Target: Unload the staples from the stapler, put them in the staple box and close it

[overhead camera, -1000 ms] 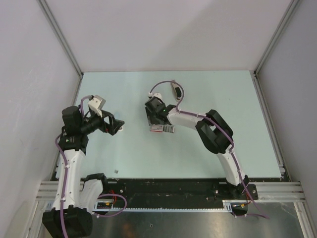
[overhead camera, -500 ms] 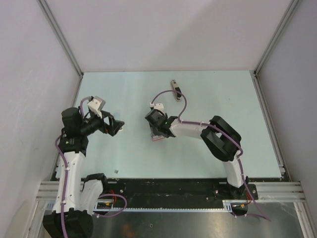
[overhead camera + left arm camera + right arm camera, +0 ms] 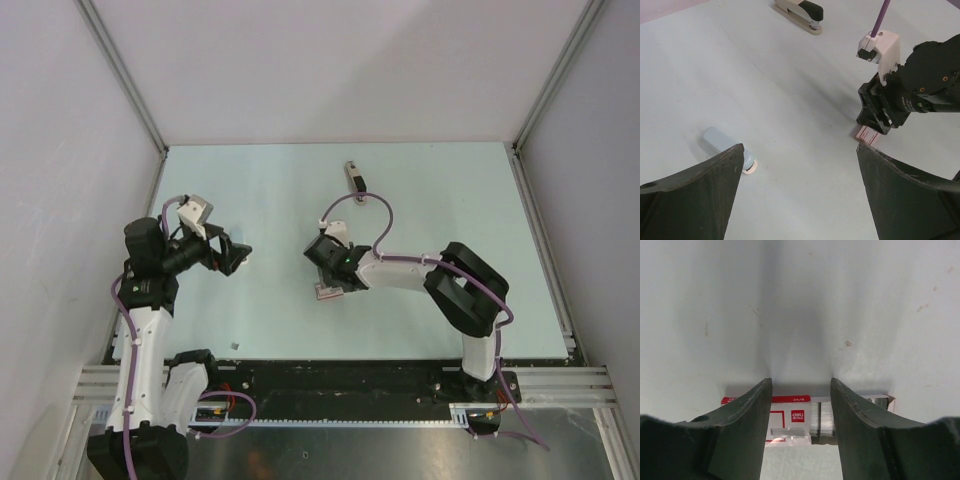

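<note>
The stapler (image 3: pixel 353 178), pale with a dark top, lies shut at the far middle of the table; it also shows in the left wrist view (image 3: pixel 799 12). My right gripper (image 3: pixel 334 276) is open and low over a red-and-white staple box (image 3: pixel 325 292). In the right wrist view its jaws (image 3: pixel 800 385) straddle the box (image 3: pixel 790 415), and a short grey strip of staples (image 3: pixel 788 430) lies on the box lid. My left gripper (image 3: pixel 238 258) is open and empty at the left (image 3: pixel 800 150).
A small pale blue cylinder (image 3: pixel 722 142) lies on the table by my left fingers. A tiny grey speck (image 3: pixel 233 345) lies near the table's front left. The box's grey ribbed section (image 3: pixel 826 417) shows beside the right finger.
My right gripper has moved towards the near edge, and the red-and-white box has shifted nearer with it. The stapler now shows with the cable across its near end. The left arm has not moved.
</note>
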{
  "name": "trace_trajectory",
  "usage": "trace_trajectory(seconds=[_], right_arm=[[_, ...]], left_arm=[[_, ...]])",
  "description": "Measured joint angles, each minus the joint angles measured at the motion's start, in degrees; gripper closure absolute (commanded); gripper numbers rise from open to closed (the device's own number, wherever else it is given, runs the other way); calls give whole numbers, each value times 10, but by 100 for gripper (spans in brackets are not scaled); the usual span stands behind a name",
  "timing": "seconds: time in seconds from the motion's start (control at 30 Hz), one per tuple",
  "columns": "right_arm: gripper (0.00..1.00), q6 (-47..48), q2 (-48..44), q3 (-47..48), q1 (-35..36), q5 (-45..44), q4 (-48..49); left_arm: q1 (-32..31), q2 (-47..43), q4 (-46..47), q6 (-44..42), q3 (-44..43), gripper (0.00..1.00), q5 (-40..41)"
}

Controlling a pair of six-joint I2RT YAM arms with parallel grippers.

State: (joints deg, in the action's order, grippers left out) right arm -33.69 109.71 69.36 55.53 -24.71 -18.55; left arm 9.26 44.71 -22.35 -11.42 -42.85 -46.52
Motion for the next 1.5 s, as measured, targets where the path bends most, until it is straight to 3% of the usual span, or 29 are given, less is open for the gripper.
trace_trajectory(seconds=[0.23, 0.43, 0.7, 0.93, 1.13, 1.5], right_arm=[[35, 23, -37, 6, -57, 39, -13], [29, 75, -21, 166, -150, 49, -19], [27, 143, 116, 366, -226, 38, -12], [27, 171, 225, 420, -274, 54, -41], [30, 183, 262, 448, -286, 66, -52], [46, 188, 291, 502, -286, 87, -49]], left_arm=[[0, 20, 2, 0, 0, 1, -6], [0, 40, 2, 0, 0, 0, -7], [1, 48, 3, -1, 0, 0, -15], [1, 66, 4, -6, 0, 0, -20], [1, 83, 4, -7, 0, 1, -23], [1, 83, 4, -12, 0, 1, -24]])
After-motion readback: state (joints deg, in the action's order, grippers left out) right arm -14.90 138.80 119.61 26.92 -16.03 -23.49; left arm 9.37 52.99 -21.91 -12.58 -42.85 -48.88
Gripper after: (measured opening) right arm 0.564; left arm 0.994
